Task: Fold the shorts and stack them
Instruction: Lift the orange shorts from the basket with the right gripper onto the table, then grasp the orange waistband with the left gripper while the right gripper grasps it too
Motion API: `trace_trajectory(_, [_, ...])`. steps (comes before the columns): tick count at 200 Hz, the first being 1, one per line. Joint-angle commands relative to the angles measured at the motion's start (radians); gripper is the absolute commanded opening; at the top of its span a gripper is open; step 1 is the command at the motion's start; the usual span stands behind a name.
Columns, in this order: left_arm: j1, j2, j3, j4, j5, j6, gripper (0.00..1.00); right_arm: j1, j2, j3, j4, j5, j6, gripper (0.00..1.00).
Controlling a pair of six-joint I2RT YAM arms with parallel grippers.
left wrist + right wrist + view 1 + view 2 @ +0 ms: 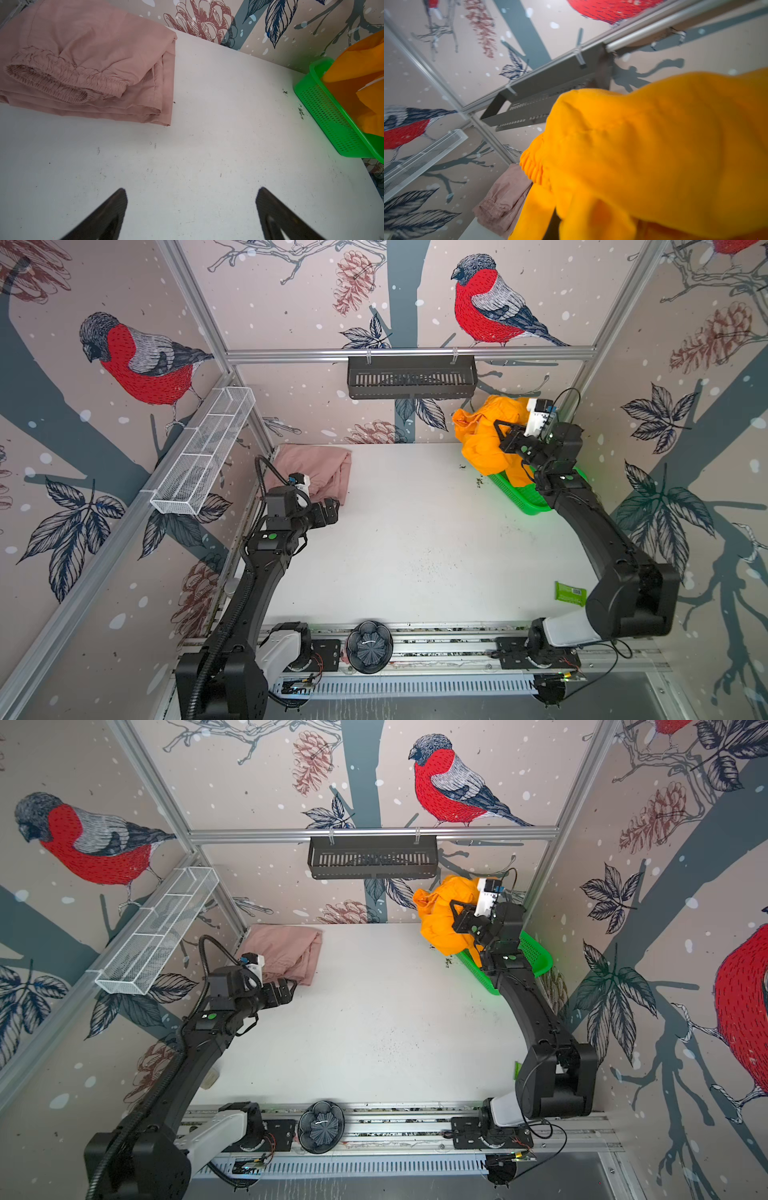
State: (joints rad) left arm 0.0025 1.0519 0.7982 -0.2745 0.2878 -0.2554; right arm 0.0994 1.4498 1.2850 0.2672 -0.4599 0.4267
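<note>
Right gripper: your right gripper (502, 434) is pinched tight on the orange shorts (478, 448), up in the table's 1 o'clock corner in both top views.
Orange shorts: bunched and dangling from that pinch. The lower folds drape into the green basket (527, 501), so they're not clear of it yet.
Orange axis: as it hangs, the long axis runs roughly up and down. The gathered orange waistband (532, 166) bulges out on the 9 o'clock side of the fingers. You can't tell which way the legs point in this crumple.
Left gripper: your left gripper (191, 192) has its fingers wide apart and holds nothing, over the bare table (207, 145).
Pink shorts: the pink shorts (320, 468) lie folded on the table in the 11 o'clock corner, just beside the left fingers at their 11 o'clock.
Pink axis: it looks about 9-to-3 along the back wall, with the pink waistband (62, 83) doubled on top and the hem edge facing 3 o'clock, toward the open middle.
Nearer arm: left for the pink, right for the orange. The two garments sit well apart.
Next move: open table lies at 7 to 8 o'clock from your right fingers. I'd say carry the orange out that way and spread it flat before any fold.
Watch: trailing cloth could snag the basket and drag it along.
</note>
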Motion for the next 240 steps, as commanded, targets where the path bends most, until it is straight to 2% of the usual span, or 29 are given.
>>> trace_trajectory(1, [0.003, -0.007, 0.006, 0.020, 0.004, 0.005, 0.97, 0.063, -0.038, 0.060, 0.006, -0.011, -0.087, 0.03])
trace_trajectory(14, [0.003, -0.012, 0.004, 0.020, 0.001, 0.004, 0.97, 0.105, -0.040, 0.111, -0.029, -0.042, -0.091, 0.03])
trace_trajectory(44, [0.003, -0.021, 0.004, 0.017, -0.015, 0.005, 0.97, 0.172, -0.001, 0.207, -0.118, -0.213, -0.054, 0.04])
trace_trajectory(62, [0.005, -0.025, 0.004, 0.017, -0.020, 0.005, 0.97, 0.187, 0.039, 0.193, -0.134, -0.333, -0.003, 0.09])
trace_trajectory(90, [0.005, -0.024, 0.004, 0.015, -0.023, 0.008, 0.97, 0.212, 0.095, 0.077, -0.138, -0.480, 0.038, 0.08])
trace_trajectory(116, [0.005, -0.017, -0.003, 0.028, 0.015, 0.014, 0.97, 0.227, 0.117, -0.080, -0.197, -0.497, -0.004, 0.08])
trace_trajectory(129, [0.005, -0.008, -0.008, 0.041, 0.066, 0.018, 0.97, 0.223, 0.125, -0.155, -0.215, -0.464, -0.009, 0.08])
trace_trajectory(145, [-0.007, 0.013, -0.013, 0.054, 0.122, 0.026, 0.97, 0.222, 0.139, -0.187, -0.321, -0.379, -0.056, 0.08])
trace_trajectory(166, [-0.119, 0.053, 0.004, 0.024, 0.093, 0.072, 0.97, 0.194, 0.154, -0.202, -0.455, -0.297, -0.074, 0.08])
trace_trajectory(188, [-0.283, 0.121, 0.033, -0.016, 0.040, 0.124, 0.97, 0.135, 0.134, -0.286, -0.395, -0.359, -0.004, 0.09])
trace_trajectory(211, [-0.421, 0.175, 0.052, -0.037, -0.054, 0.185, 0.97, 0.126, 0.115, -0.309, -0.387, -0.396, -0.012, 0.09])
trace_trajectory(240, [-0.532, 0.242, 0.079, -0.010, -0.136, 0.225, 0.97, 0.117, 0.118, -0.320, -0.363, -0.458, -0.025, 0.09])
